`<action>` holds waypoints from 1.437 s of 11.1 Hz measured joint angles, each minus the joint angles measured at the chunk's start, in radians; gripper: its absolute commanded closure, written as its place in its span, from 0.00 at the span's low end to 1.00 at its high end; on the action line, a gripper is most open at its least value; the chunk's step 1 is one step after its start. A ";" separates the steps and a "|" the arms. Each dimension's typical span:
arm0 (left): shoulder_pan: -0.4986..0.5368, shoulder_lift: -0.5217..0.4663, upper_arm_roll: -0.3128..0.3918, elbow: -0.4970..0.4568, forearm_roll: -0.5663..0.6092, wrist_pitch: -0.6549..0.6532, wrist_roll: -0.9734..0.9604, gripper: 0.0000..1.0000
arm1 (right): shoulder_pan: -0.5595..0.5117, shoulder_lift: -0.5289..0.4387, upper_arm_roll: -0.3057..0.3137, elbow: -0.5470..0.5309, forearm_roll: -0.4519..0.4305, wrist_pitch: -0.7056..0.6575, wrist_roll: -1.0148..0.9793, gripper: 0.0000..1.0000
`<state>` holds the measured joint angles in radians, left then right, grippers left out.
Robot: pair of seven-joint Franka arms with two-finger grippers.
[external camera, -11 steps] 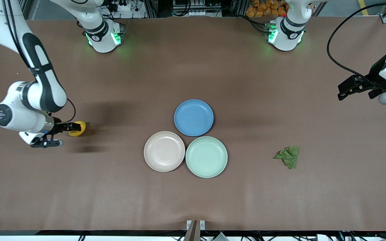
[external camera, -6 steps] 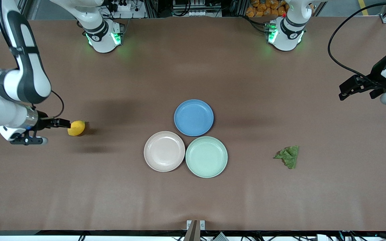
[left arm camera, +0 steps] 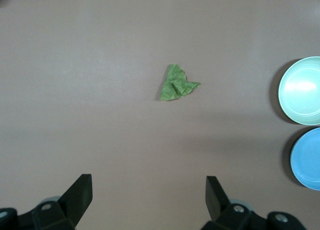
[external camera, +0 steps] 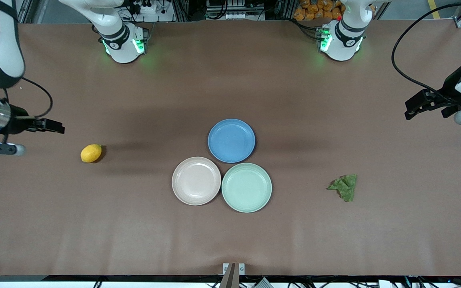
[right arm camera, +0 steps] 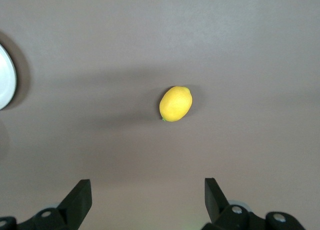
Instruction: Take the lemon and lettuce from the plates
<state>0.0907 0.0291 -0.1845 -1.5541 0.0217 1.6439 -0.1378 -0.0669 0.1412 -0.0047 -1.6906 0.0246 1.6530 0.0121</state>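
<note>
The yellow lemon (external camera: pixel 91 153) lies on the bare table toward the right arm's end, off the plates; it also shows in the right wrist view (right arm camera: pixel 175 103). My right gripper (external camera: pixel 57 128) is open and empty, up above the table beside the lemon. The green lettuce (external camera: pixel 344 186) lies on the bare table toward the left arm's end, and shows in the left wrist view (left arm camera: pixel 177 83). My left gripper (external camera: pixel 409 111) is open and empty, high over the table at the left arm's end. The beige-pink plate (external camera: pixel 196 181) and the mint plate (external camera: pixel 246 187) sit side by side, both empty.
A blue plate (external camera: pixel 231 140), empty, touches the mint plate and lies farther from the front camera. The left wrist view shows the mint plate (left arm camera: pixel 302 92) and the blue plate (left arm camera: pixel 307 160) at its edge. The right wrist view shows a sliver of the beige-pink plate (right arm camera: pixel 5 77).
My right gripper has let go of the lemon and pulled away, rising toward the right arm's end. The lemon stays on the table. The left arm has barely moved.
</note>
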 measured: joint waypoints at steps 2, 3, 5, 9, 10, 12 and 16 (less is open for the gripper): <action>0.000 0.000 0.000 0.001 0.000 0.000 0.000 0.00 | 0.001 -0.018 0.000 0.055 0.000 -0.071 0.031 0.00; 0.000 -0.001 0.000 0.002 0.000 0.000 0.000 0.00 | 0.004 -0.022 0.000 0.105 0.000 -0.112 0.035 0.00; 0.000 -0.002 0.000 0.003 0.000 0.000 0.000 0.00 | 0.014 -0.028 0.001 0.205 0.000 -0.183 0.037 0.00; 0.000 -0.002 0.000 0.004 0.000 0.000 0.000 0.00 | 0.020 -0.029 -0.011 0.269 -0.005 -0.223 0.037 0.00; 0.000 -0.002 -0.002 0.004 0.000 0.000 0.002 0.00 | 0.020 -0.029 -0.021 0.269 -0.005 -0.239 0.037 0.00; 0.000 -0.007 -0.008 0.004 0.000 -0.001 0.004 0.00 | 0.022 -0.029 -0.026 0.269 -0.005 -0.259 0.037 0.00; 0.000 -0.028 -0.009 -0.007 0.000 -0.004 0.004 0.00 | 0.042 -0.027 -0.025 0.269 -0.005 -0.259 0.037 0.00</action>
<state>0.0907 0.0016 -0.1938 -1.5616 0.0217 1.6402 -0.1340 -0.0246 0.1147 -0.0293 -1.4215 0.0197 1.3937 0.0488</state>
